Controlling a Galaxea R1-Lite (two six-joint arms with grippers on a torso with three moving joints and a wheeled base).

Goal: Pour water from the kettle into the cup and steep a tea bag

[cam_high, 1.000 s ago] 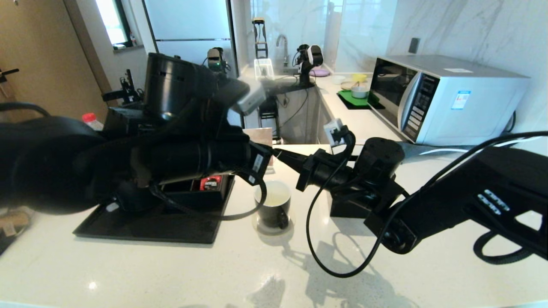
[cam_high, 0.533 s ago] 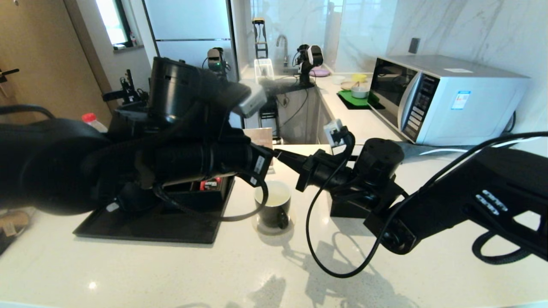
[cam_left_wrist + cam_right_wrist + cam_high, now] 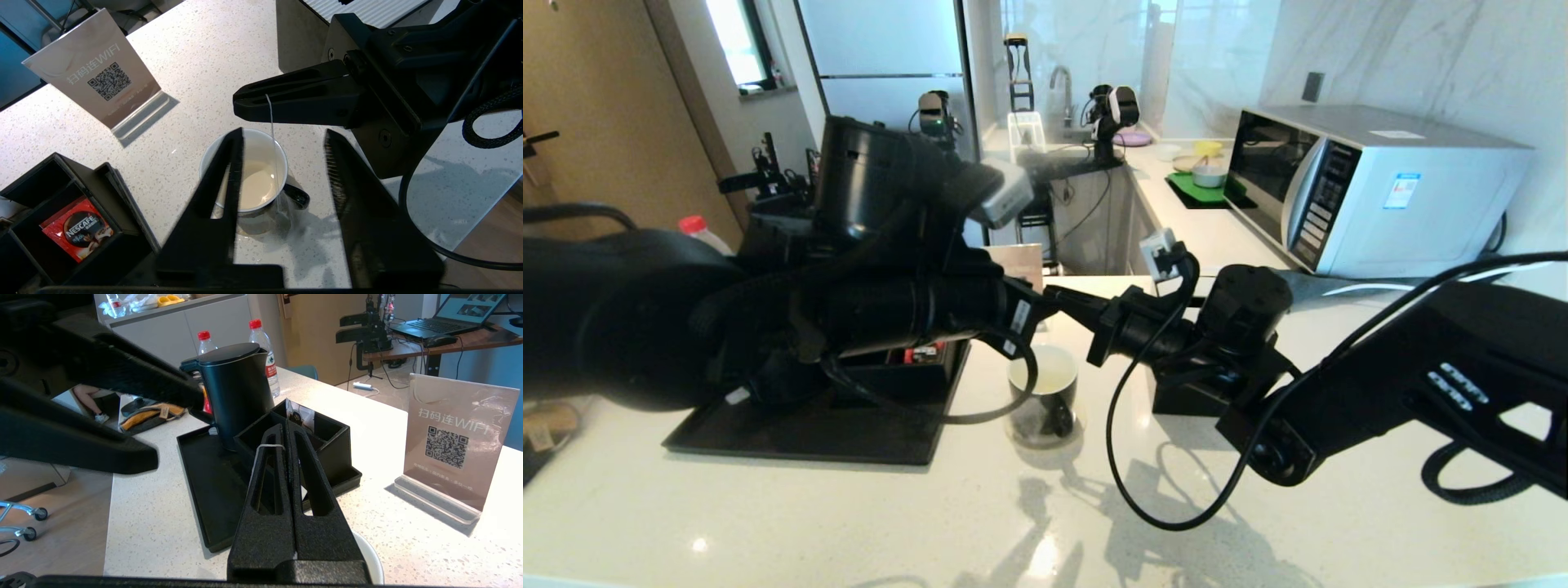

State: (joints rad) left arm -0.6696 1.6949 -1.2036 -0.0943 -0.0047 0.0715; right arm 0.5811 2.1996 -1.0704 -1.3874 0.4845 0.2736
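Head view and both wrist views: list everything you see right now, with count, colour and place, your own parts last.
Small black mug with white inside: one, on the counter, pale liquid inside.
Thin white tea bag string: one, hanging from the right gripper past the mug's rim, outside it.
Matte black electric kettle: one, lid shut, on the tray.
Flat black tray: one, on the counter's left side.
Black divided box: one, on the tray, holding a red Nescafe sachet.
Clear red-capped bottles: two, behind the kettle.
Acrylic WiFi QR sign: one, behind the mug.
Silver microwave: one, far right.
Left gripper: open, over the mug.
Right gripper: shut on the string.
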